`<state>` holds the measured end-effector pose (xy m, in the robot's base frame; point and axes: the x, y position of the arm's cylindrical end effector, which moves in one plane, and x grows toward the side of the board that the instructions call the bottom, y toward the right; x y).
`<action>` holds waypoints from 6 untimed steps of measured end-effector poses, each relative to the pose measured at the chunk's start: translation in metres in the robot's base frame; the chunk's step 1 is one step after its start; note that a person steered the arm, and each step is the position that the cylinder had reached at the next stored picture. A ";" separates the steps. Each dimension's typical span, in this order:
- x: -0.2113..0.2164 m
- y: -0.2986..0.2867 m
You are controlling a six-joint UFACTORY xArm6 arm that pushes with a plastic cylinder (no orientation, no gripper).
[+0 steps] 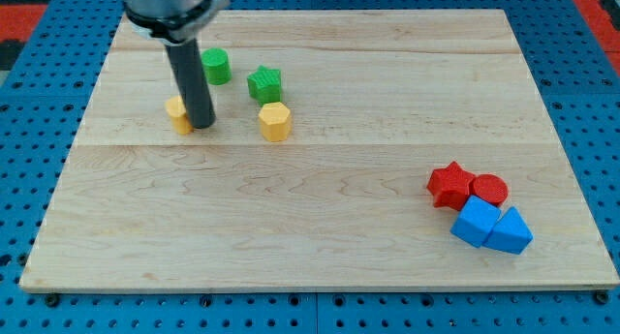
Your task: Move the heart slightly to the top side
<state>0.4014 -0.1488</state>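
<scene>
A yellow block (pixel 176 111), probably the heart, lies at the view's upper left, largely hidden behind my rod, so its shape is unclear. My tip (pixel 201 125) rests on the board right against this block's right side. A yellow hexagon block (pixel 275 121) lies to the right of the tip. A green cylinder (pixel 215 66) and a green star (pixel 263 83) lie above them.
At the view's lower right a red star (pixel 449 184), a red cylinder (pixel 489 190), a blue cube (pixel 475 221) and a blue triangular block (pixel 510 231) sit bunched together. The wooden board (pixel 320 227) is edged by blue perforated table.
</scene>
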 end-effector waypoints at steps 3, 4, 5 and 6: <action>0.022 -0.058; -0.016 -0.058; -0.013 -0.056; 0.072 -0.033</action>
